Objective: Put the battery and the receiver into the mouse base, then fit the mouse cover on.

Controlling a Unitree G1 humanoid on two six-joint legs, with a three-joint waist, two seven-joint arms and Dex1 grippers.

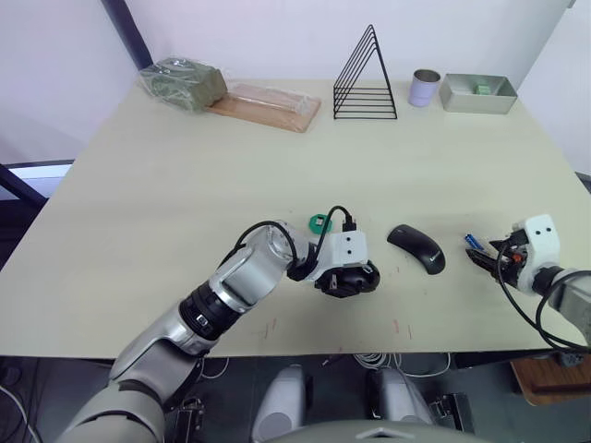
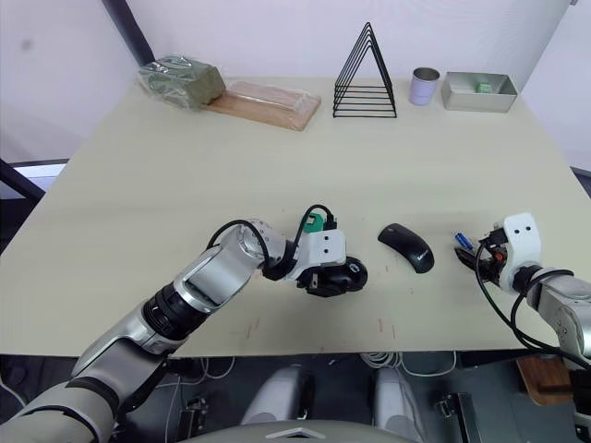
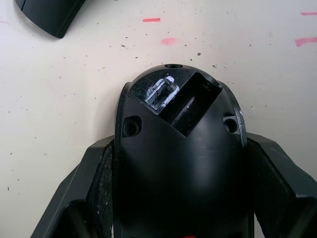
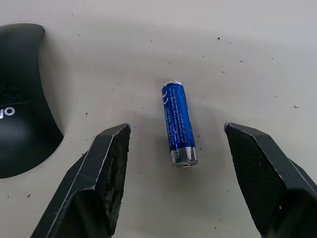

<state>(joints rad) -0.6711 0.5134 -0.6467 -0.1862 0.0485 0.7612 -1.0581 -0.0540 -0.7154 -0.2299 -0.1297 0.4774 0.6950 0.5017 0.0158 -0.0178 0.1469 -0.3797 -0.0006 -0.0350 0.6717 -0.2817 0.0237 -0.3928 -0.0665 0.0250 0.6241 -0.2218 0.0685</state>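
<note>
Beige table [image 1: 277, 175] against white wall [image 1: 277, 28].

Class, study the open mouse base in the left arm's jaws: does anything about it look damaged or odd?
Yes. On the mouse base, the small slot beside the empty battery bay has a scuffed, whitish rim, as if scraped. The battery lies on the table.

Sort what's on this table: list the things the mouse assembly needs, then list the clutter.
Needed:
- mouse base, clamped between the left gripper fingers
- battery, lying on the table between the open right gripper fingers
- mouse cover, lying between the two grippers

Clutter:
- green disc
- black wire rack
- metal cup
- grey tray
- wooden board
- green bundle
</note>
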